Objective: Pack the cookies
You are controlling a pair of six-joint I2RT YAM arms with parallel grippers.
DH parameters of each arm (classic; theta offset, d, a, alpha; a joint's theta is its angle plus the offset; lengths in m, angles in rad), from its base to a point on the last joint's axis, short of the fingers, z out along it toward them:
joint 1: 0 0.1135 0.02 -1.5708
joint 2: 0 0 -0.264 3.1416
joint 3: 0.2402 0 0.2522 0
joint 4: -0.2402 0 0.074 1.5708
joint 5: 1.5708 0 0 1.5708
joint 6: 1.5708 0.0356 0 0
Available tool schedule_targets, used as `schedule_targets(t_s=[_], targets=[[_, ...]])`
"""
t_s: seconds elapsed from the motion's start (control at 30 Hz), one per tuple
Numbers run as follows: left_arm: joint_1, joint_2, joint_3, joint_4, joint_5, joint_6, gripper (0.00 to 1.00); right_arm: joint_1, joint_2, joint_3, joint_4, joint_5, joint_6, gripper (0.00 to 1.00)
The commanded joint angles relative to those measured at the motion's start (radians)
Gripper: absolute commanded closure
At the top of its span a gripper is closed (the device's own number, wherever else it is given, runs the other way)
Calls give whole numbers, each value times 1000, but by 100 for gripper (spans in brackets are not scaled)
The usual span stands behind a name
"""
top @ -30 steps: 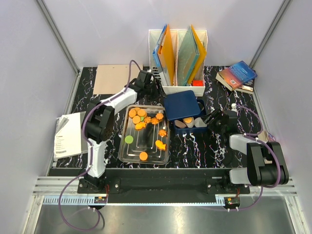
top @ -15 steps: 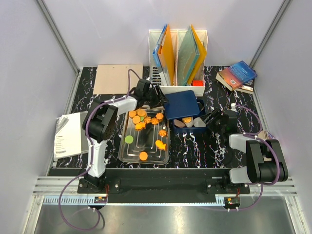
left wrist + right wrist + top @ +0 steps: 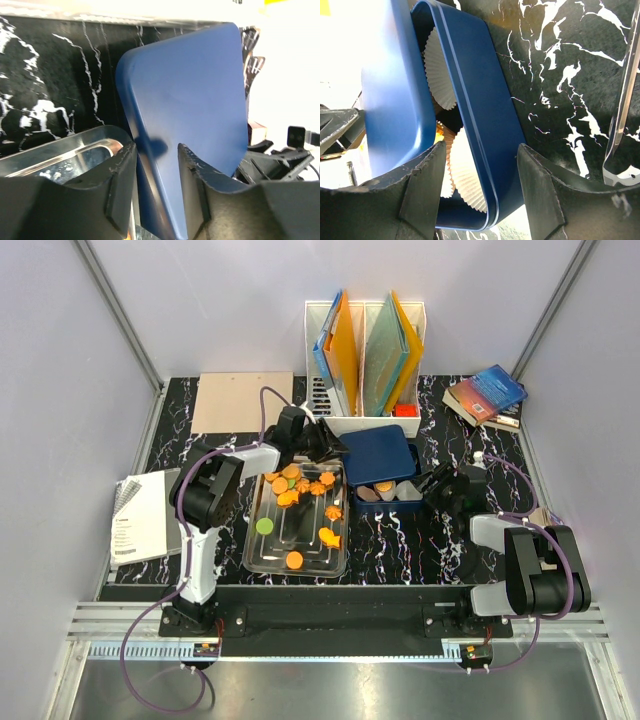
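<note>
Black marble-patterned tabletop (image 3: 400,540) carries a steel tray (image 3: 262,558) at centre frame, holding the cookies (image 3: 298,485), mostly at its upper end. My left gripper (image 3: 156,197) is closing on the blue lid (image 3: 377,454) edge above the tray. My right gripper (image 3: 481,192) straddles the blue box (image 3: 485,125) wall, jaws spread, right of centre.

Cookies (image 3: 296,496): mostly orange, two green, scattered flat in tray.

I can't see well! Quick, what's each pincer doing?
Left pincer: closing on the blue lid edge.
Right pincer: open around the blue box, not gripping.
</note>
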Motion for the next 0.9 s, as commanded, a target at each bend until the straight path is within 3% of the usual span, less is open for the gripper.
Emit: schedule_targets(t_s=[0.0,0.53,0.67,0.87], targets=[[1,6,-20,106,74,-7,61,-5,6,9,54,-21,10,33],[-5,-32,-31,68,141,68,70,-5,-56,15,-2,-4,-3,32],[-5,-46,-33,48,143,77,70,-5,-139,21,-52,5,-3,25],[-5,-47,-36,44,139,79,69,-5,-260,41,-127,42,-9,7]])
